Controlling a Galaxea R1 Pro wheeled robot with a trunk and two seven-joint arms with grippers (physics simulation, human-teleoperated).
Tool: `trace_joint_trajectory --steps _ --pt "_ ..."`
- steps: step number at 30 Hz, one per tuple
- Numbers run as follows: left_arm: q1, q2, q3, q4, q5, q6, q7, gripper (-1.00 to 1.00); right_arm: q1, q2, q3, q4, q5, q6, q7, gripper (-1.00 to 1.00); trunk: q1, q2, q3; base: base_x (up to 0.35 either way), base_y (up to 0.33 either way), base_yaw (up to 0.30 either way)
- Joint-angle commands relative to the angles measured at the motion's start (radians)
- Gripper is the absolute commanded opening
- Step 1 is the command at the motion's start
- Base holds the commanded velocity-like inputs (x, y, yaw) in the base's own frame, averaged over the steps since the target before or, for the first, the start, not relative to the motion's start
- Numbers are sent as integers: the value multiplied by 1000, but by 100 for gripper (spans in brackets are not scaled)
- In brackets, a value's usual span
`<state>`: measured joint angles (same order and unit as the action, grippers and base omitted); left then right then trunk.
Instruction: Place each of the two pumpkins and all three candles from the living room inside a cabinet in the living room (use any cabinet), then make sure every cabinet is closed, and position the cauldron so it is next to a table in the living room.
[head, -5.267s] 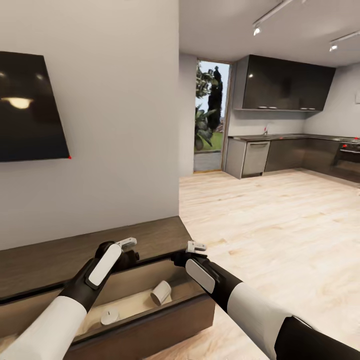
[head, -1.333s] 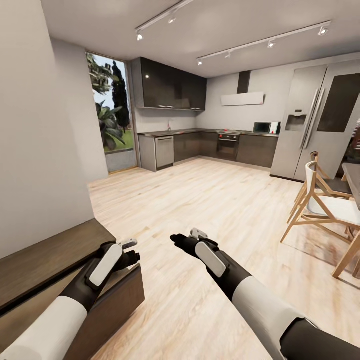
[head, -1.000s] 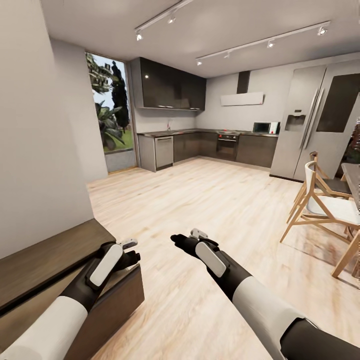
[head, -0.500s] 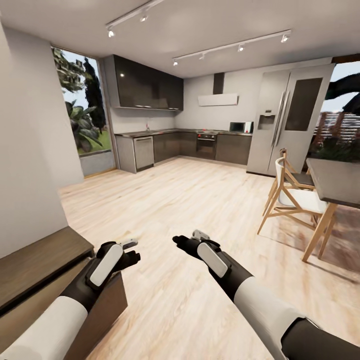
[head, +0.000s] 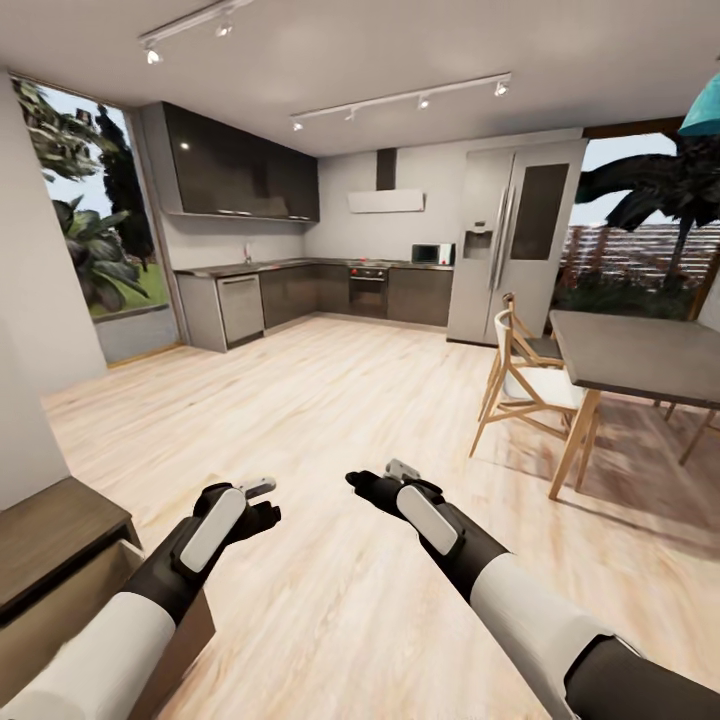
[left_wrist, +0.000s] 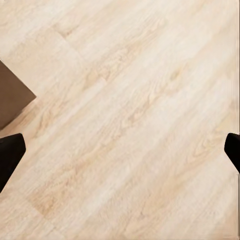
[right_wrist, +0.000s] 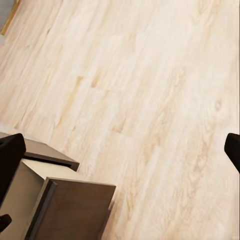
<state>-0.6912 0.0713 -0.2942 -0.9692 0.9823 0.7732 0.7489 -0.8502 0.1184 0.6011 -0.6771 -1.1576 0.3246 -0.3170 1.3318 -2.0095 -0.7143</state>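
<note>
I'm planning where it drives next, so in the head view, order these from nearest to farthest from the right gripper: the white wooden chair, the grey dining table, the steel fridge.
1. White wooden chair, ahead and to the right of the right gripper.
2. Grey dining table, just beyond the chair, further right.
3. Steel fridge, against the far kitchen wall.

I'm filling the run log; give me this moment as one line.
phase: turning toward kitchen | left gripper: open, empty | right gripper: open, empty | cabinet: drawer open | table: ahead right

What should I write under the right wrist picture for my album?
Open right gripper above the pale wood floor, with the dark-brown cabinet's pulled-out drawer below.
</note>
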Motion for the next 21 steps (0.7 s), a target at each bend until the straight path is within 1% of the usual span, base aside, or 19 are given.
trace_joint_trajectory --steps 1,21 --pt "-1 2 -3 -2 10 0 10 100 -1 0 3 -1 -7 0 -7 100 0 -1 -1 0 0 -294" --pt "-1 1 -3 -2 10 0 10 100 -1 -6 3 -1 -8 1 -5 100 0 -1 7 0 0 -294"
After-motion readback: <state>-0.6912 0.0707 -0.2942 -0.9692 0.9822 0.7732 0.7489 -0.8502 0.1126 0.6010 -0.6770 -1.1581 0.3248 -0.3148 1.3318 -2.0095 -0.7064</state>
